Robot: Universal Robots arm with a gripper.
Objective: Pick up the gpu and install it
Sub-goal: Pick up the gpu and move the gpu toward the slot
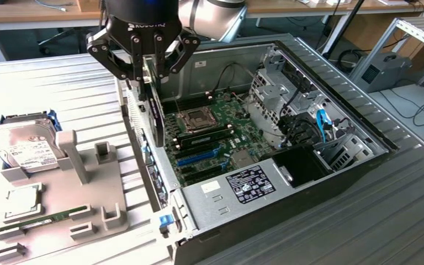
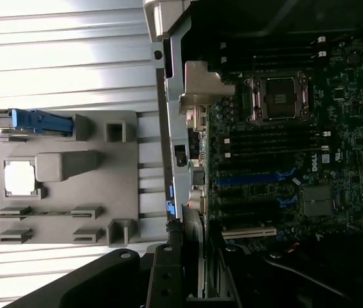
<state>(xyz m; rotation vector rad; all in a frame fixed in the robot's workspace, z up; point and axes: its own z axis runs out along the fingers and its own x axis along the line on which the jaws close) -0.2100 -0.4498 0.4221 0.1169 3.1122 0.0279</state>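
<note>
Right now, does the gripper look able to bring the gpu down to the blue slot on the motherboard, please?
Probably yes: the gripper holds the gpu upright above the open case, and nothing covers the blue slot.

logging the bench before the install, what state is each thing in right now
gpu: off the bench, held on edge over the case
fingers: shut on the gpu
computer case: lying on its side, side panel off, motherboard exposed
blue card slots: empty
hard drive: resting in its blue carrier on the grey holder
memory stick: standing on its long edge in the holder
</note>
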